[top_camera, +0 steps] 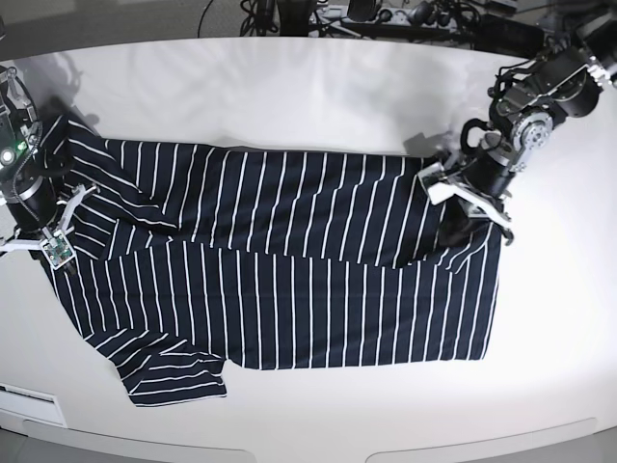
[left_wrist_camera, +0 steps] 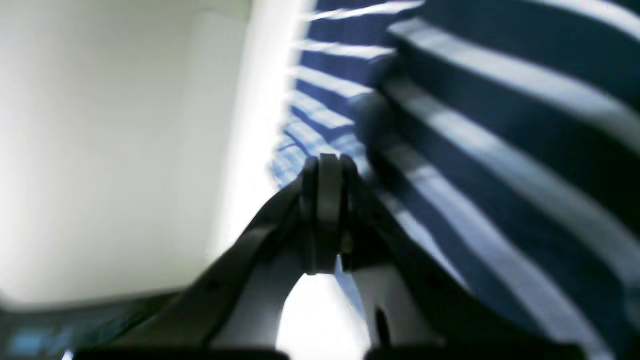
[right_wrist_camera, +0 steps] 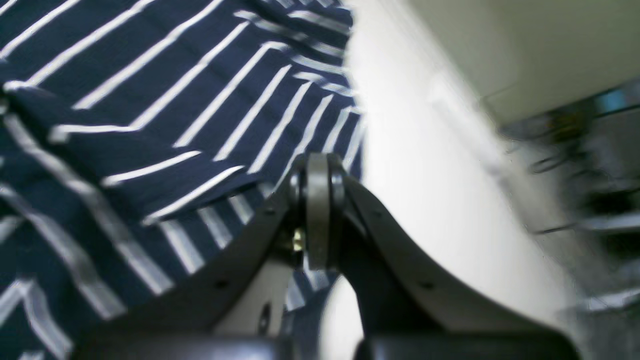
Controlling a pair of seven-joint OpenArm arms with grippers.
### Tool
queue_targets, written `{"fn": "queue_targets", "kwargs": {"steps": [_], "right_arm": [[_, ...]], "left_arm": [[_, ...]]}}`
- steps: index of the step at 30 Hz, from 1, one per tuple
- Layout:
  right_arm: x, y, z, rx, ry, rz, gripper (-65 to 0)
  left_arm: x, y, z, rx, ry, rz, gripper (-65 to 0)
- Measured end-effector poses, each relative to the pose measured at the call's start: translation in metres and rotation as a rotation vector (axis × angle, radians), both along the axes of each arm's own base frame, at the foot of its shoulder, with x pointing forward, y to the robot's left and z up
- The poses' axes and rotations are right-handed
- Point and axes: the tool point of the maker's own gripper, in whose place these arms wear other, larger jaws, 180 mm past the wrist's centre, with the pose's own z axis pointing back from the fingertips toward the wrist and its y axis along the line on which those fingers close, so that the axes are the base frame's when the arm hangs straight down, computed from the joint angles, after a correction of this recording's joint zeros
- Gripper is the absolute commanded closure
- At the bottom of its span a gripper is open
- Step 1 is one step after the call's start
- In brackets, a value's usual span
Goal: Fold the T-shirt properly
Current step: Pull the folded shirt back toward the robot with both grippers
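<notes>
dark navy cloth with thin white stripes, the t-shirt (top_camera: 280,260) lies across the middle of the white surface (top_camera: 318,87) in the base view. its upper long edge is already turned over toward the centre, and one sleeve sticks out at the lower left of the frame.

the risk, as i judge it, is uneven pulling: if one claw slips or moves ahead of the other, the fold line goes crooked and the soft cloth bunches.

the left claw (left_wrist_camera: 327,165) is clenched on the shirt's edge at the right of the base frame. the right claw (right_wrist_camera: 317,165) is clenched on the edge at the far left. the wrist views show the fabric wrinkled near both claws.
</notes>
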Motion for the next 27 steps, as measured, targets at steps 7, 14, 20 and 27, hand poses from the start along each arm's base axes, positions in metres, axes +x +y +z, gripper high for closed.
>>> {"fn": "queue_targets", "kwargs": {"steps": [7, 14, 20, 27], "right_arm": [[-0.028, 0.012, -0.057, 0.077, 0.181, -0.004, 0.0], [-0.057, -0.02, -0.118, 0.075, 0.393, -0.11, 0.0], [-0.074, -0.024, -0.124, 0.117, 0.456, -0.148, 0.0], [-0.109, -0.021, -0.124, 0.1, 0.55, -0.124, 0.0]], "left_arm": [[0.025, -0.001, -0.031, -0.018, 0.079, 0.004, 0.0], [0.021, -0.005, -0.056, -0.031, 0.247, -0.025, 0.0], [0.012, 0.002, -0.055, 0.021, 0.303, -0.005, 0.0], [-0.029, 0.025, -0.043, -0.003, 0.506, -0.001, 0.0]]}}
